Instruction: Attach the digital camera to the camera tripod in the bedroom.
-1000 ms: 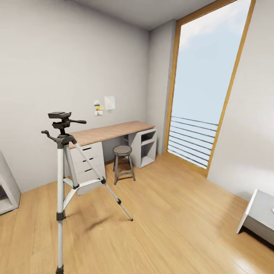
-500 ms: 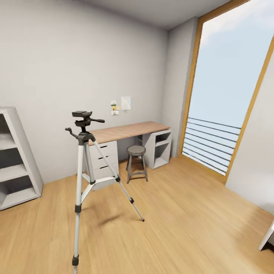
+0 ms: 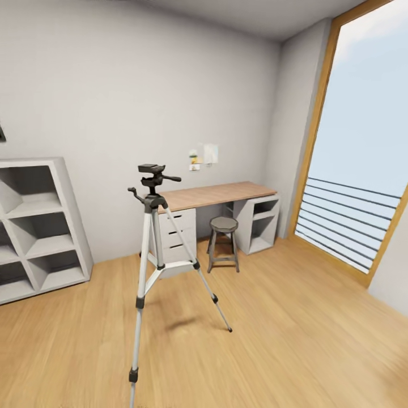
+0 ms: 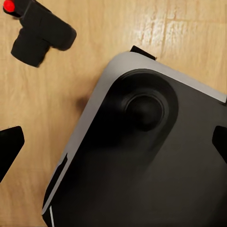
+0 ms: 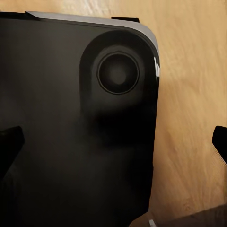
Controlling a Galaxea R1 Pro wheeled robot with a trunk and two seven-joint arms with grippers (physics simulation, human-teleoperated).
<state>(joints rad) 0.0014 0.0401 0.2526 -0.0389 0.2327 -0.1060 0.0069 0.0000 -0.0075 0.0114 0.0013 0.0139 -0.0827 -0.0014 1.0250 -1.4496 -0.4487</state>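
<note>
Camera tripod (image 3: 152,238) unmoved, view panned left

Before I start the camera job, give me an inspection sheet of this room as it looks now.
Surface: light wood floor.
Job's things: camera tripod upright, head plate bare; digital camera lying on the floor.
Clutter: nothing seen.
Hands: left hand open, empty; right hand open, empty.
Cables: nothing seen.
Surroundings: desk, stool, white shelf, tall window.
</note>
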